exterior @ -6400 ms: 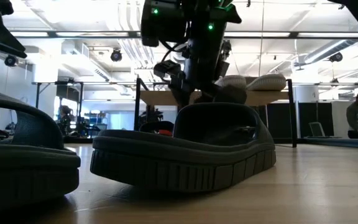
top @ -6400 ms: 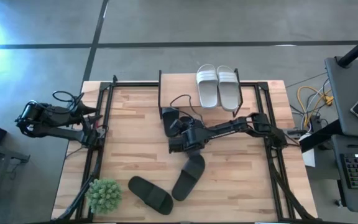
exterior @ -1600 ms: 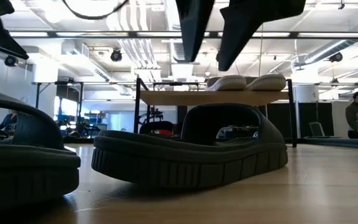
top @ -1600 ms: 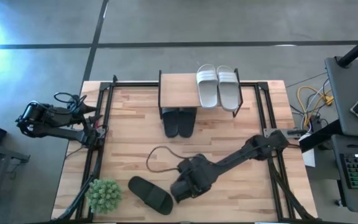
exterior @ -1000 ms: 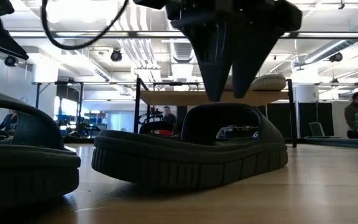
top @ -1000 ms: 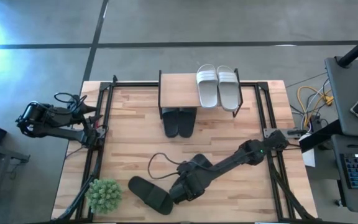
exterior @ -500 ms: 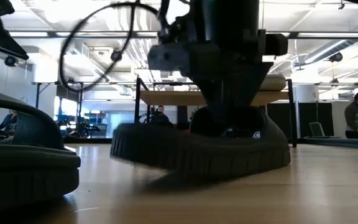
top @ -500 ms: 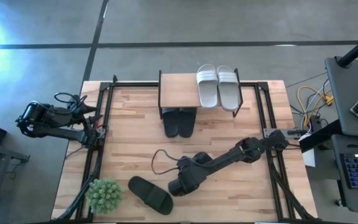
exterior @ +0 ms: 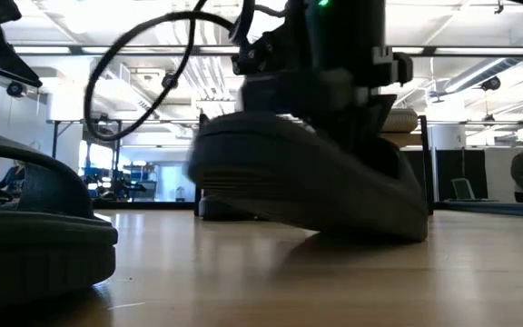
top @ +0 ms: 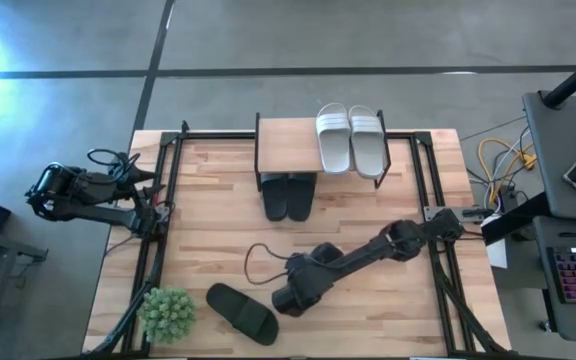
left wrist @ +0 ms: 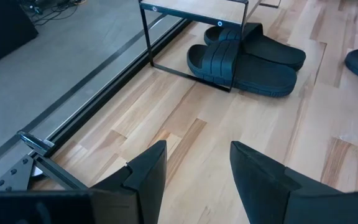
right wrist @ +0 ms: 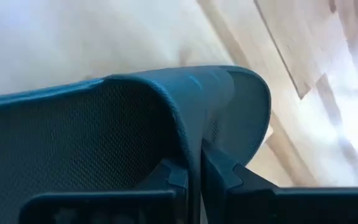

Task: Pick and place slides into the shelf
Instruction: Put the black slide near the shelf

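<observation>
High view — the right end effector (top: 286, 297) is low over the front of the bench (top: 208, 215), its fingers pinched on the strap of a black slide hidden beneath it; another black slide (top: 242, 312) lies just beside it, near the plant (top: 167, 313). The shelf (top: 288, 138) at the far edge already carries two white slides (top: 350, 137) on its top board and two black slides (top: 288, 196) on the lower tier, so two remain to be placed. The left arm waits at the bench's left edge.

Low view — the gripped slide (exterior: 311, 189) hangs tilted, toe end near the bench, probably just lifting off.

Left wrist view — the left end effector (left wrist: 197, 174) stands spread and empty, facing the shelf.

Right wrist view — fingers (right wrist: 176, 177) pressed together on the strap (right wrist: 166, 112), a thin handle suited to a narrow pinch.
</observation>
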